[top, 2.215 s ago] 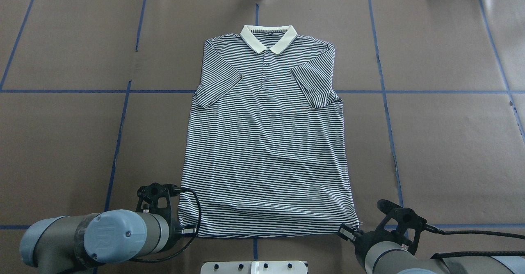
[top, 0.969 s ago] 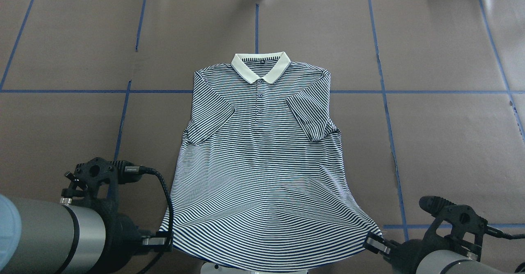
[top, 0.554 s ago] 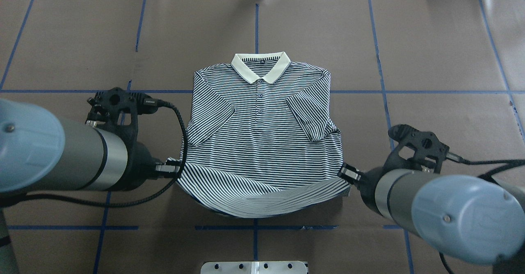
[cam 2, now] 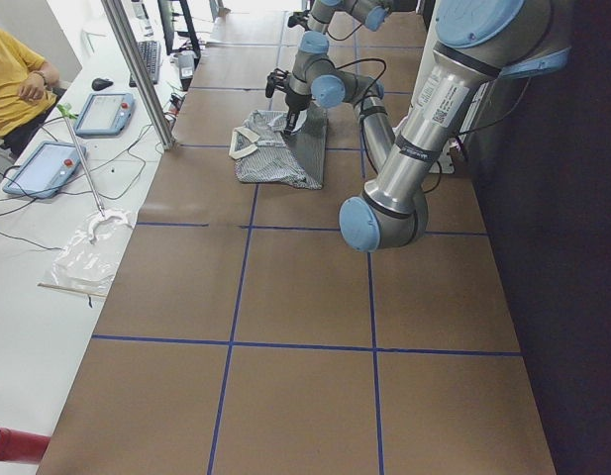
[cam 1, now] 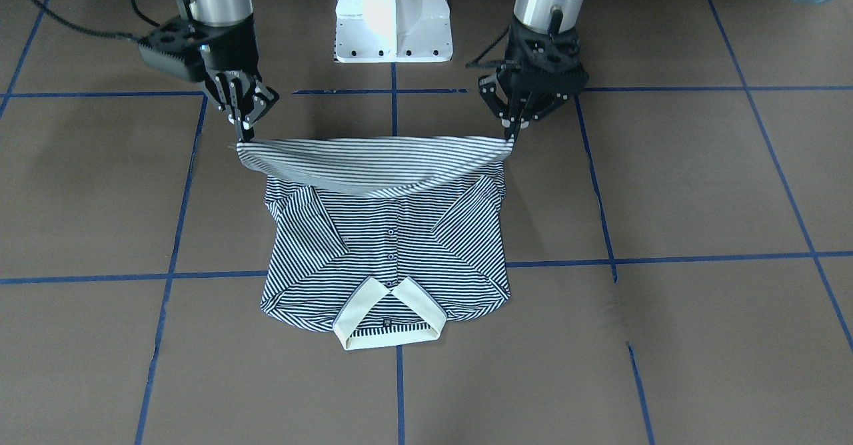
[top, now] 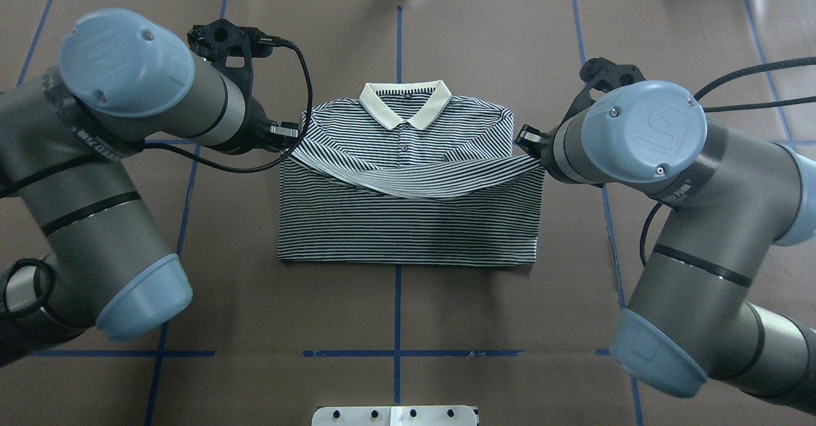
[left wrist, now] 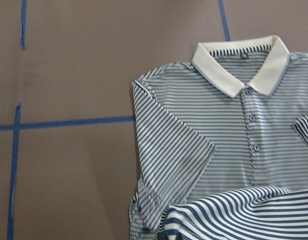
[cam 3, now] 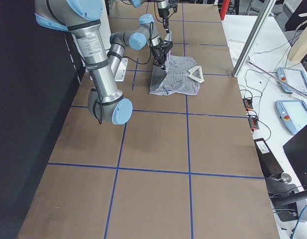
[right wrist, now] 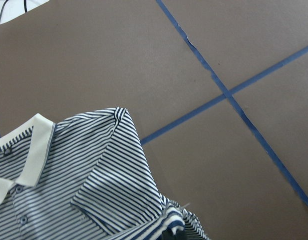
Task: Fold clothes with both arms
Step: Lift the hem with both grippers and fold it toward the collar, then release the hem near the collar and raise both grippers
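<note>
Shirt (top: 408,228) collar (top: 405,104) points directly away from pedestal (cam 1: 393,12).

Left arm (top: 108,222) & right arm (top: 695,222): silver-grey tubes, light-blue round joint caps (top: 124,62) w/ small screws. Black braided cables (top: 309,94). Left claw (cam 1: 512,135), right claw (cam 1: 241,132) black. White base (cam 1: 393,12) top centre.

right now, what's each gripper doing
left gripper: shut on the polo shirt, at one hem corner
right gripper: shut on the other hem corner

Robot lab: teach pendants (cam 2: 104,112), taped table (top: 478,30)
</note>
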Motion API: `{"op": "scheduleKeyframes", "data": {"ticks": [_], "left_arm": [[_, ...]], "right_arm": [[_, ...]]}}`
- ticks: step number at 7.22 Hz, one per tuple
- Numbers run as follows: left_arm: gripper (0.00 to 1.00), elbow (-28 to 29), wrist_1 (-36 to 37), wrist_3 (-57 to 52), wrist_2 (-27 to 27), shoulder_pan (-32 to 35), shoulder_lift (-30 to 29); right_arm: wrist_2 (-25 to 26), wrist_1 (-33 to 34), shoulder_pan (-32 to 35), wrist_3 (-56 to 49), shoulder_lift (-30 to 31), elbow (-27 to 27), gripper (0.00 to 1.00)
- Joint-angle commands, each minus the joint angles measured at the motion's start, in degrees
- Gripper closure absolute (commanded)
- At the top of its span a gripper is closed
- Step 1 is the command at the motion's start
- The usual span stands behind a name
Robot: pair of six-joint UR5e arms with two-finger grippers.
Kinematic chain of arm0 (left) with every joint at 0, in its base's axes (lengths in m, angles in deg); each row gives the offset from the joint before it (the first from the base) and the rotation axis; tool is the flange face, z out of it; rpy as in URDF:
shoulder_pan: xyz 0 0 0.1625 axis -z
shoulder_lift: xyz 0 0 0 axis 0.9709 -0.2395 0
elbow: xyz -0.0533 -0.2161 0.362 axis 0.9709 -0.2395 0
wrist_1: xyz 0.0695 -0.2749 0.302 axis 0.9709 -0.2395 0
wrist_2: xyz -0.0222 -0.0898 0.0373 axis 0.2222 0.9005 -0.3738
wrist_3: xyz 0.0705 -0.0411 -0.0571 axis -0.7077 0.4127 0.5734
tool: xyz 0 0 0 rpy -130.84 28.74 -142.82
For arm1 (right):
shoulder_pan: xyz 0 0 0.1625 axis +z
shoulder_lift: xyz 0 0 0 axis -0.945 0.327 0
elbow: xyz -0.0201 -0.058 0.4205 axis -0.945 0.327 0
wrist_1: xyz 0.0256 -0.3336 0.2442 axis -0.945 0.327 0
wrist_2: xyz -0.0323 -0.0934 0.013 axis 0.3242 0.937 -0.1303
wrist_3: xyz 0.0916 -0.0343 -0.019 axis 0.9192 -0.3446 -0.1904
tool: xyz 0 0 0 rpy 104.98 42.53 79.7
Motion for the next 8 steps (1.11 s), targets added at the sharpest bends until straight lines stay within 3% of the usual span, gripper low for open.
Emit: {"op": "scheduleKeyframes", "data": {"ticks": [1,4,7,8], "left_arm": [[1.00,14.22,-11.47,-4.01,-0.13,4.15,-2.53],[1.00,26.55,-21.61,-4.20,-0.57,5.05,-4.64],[1.00,37.35,-27.75,-4.20,-0.57,4.26,-8.33],[1.00,37.99,-28.48,-4.20,-0.57,3.91,-8.08]], "right_arm": [[-0.64,-12.36,4.42,-2.48,-3.39,14.87,1.00],[-0.38,-26.33,5.40,-3.44,-6.30,31.41,1.00],[-0.20,-27.35,4.79,-3.44,-7.63,35.15,1.00],[-0.20,-27.35,4.70,-3.53,-7.54,35.24,1.00]]}}
